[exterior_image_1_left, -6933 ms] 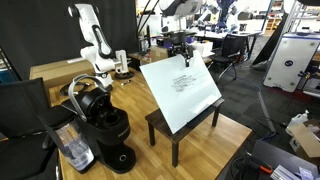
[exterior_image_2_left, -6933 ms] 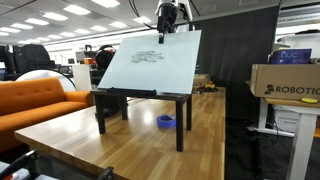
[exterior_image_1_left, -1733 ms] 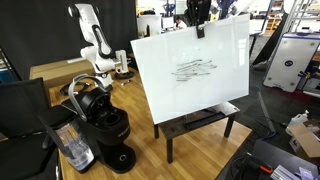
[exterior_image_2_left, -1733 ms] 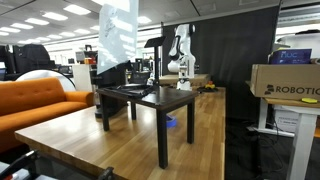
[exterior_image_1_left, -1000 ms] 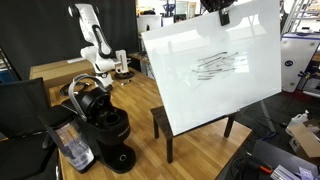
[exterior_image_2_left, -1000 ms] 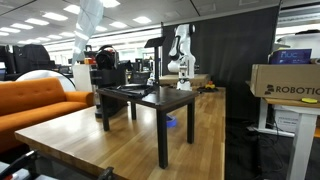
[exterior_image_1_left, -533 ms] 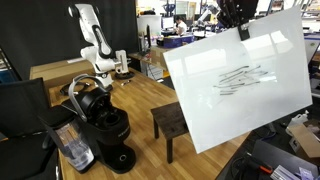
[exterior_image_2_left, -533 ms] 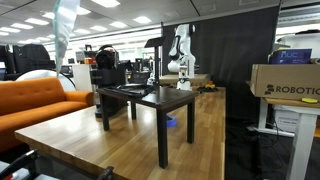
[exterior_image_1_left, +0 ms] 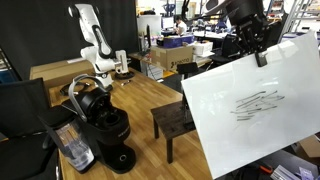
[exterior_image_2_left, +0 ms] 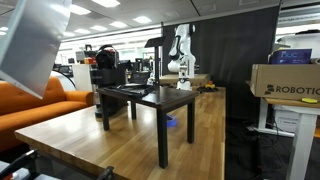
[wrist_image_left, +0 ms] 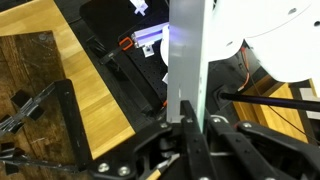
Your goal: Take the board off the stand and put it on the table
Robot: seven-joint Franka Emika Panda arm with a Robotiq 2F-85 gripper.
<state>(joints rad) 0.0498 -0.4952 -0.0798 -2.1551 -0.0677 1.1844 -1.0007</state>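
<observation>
Gripping board (exterior_image_1_left: 255, 110) by top edge | gripper (exterior_image_1_left: 262, 56) clamped on it | board tilted aloft, apart from stand (exterior_image_2_left: 150, 95)

board (exterior_image_1_left: 262, 105) in the air beside stand (exterior_image_1_left: 175, 118) (clear of it), stand on table (exterior_image_1_left: 140, 95)

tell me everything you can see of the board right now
The board is a large, thin, white rectangular panel with a few lines of dark scribble near its centre. It hangs tilted in the air, clear of the stand and the table, touched only by the gripper clamped on its top edge; the wrist view shows it edge-on.
</observation>
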